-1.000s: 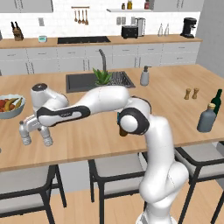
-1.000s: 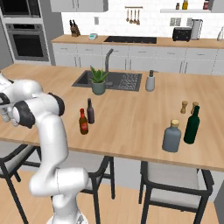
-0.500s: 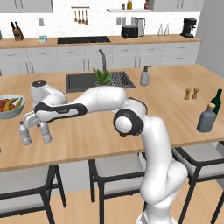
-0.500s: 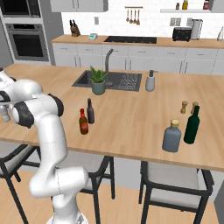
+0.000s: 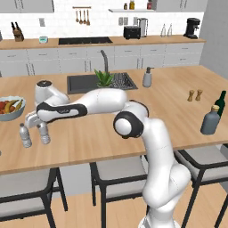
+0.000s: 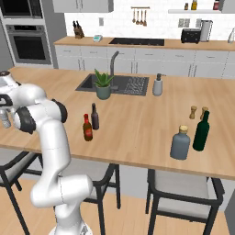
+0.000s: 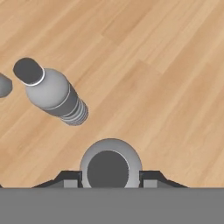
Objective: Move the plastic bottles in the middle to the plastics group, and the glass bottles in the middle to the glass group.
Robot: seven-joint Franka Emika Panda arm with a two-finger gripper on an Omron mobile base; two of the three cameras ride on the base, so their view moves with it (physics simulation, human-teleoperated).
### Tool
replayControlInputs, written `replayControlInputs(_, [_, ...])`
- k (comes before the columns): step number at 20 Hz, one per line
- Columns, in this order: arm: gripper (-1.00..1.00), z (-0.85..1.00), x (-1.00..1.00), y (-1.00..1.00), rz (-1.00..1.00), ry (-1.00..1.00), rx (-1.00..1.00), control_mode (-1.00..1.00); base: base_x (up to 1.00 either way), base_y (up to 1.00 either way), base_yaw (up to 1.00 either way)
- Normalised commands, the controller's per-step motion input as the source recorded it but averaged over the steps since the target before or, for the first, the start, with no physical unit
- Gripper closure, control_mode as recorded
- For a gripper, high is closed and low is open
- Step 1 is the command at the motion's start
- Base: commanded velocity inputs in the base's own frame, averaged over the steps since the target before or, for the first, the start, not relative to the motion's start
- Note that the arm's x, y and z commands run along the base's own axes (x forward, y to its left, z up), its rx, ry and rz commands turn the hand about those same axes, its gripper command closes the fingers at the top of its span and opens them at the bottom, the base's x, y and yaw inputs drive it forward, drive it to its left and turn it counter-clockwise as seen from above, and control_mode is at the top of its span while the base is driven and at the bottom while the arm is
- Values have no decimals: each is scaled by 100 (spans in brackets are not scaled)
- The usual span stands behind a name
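The small clear ribbed plastic water bottle (image 7: 109, 165) is clamped upright in the closed gripper (image 7: 109, 178), over the wooden desk (image 7: 166, 65) beside the matching white-capped bottle (image 7: 52, 94), so plastics are grouped together.

arm: white, stretched far to the left, low over the bench
wrist: turned so the hand points straight down
claw (image 5: 42, 130): closed on the plastic bottle (image 7: 110, 168), one dark finger (image 7: 70, 178) pressed against each side of its shoulder
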Motion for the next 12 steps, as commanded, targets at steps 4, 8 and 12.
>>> replayControlInputs(4, [100,-21,0,2,11,-4,9,-100,0,0,0])
replayControlInputs(8, [100,-3,0,4,7,0,0,-100,0,0,0])
replayControlInputs(12, [100,-29,0,0,3,0,-3,-100,0,0,0])
